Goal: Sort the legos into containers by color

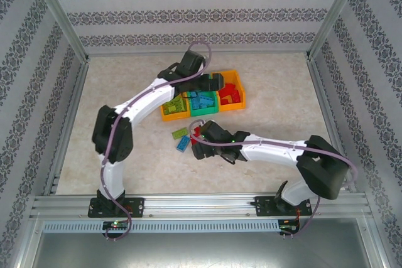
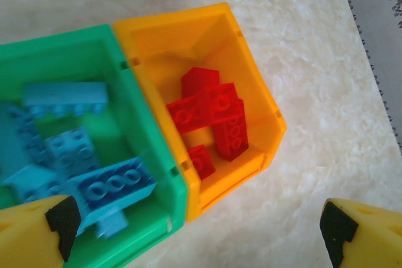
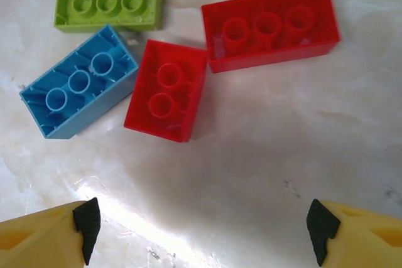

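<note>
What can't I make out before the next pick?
Left wrist view: the green bin is cut off by the left edge; its blue legos can't be counted.
Top view: the left gripper covers the green bin's rear.
Top view: the right gripper hides part of the loose red legos.

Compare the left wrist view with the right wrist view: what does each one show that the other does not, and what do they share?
Left wrist view: a green bin holding blue bricks, touching an orange-yellow bin holding red bricks. Right wrist view: four loose bricks, undersides up: lime green brick, blue brick, short red brick, long red brick. Shared: the marbled table, and open, empty jaws: the left end effector in the first, the right end effector in the second.
</note>
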### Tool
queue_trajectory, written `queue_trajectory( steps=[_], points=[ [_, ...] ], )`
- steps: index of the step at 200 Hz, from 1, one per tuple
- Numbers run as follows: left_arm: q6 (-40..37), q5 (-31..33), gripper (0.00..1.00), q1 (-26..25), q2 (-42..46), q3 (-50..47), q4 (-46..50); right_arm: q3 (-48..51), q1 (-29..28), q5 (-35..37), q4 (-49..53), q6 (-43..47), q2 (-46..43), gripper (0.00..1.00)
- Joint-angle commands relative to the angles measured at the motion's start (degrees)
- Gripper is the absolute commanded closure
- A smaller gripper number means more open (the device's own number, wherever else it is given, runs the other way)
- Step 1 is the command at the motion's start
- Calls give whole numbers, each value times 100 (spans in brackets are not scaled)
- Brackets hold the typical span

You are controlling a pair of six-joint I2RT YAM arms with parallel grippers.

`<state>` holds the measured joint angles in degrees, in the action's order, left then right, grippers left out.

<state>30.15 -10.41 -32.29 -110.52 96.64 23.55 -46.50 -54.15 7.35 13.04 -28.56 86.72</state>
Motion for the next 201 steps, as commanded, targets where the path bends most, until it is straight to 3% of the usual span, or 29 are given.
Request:
queue_trajectory(
  steps=[1, 27, 82, 141, 201],
  points=[
    [-307, 565, 1, -41, 637, -876, -937, -331, -76, 164, 106, 44, 327, 13],
    [-162, 927, 1, 66, 1174, -1718, -1231, -607, -104, 105, 118, 60, 661, 15],
    [-38, 1019, 1, 380, 1866, -2648, -1245, -1225, -111, -32, 293, 61, 1434, 20],
    [-167, 1314, 1, 469, 2454, -3136, -1184, -1491, -99, -68, 449, 112, 1865, 34],
    [-157, 1376, 1, 468, 2546, -3296, -1072, -1317, -101, 62, 315, 90, 1809, 54]
  ],
)
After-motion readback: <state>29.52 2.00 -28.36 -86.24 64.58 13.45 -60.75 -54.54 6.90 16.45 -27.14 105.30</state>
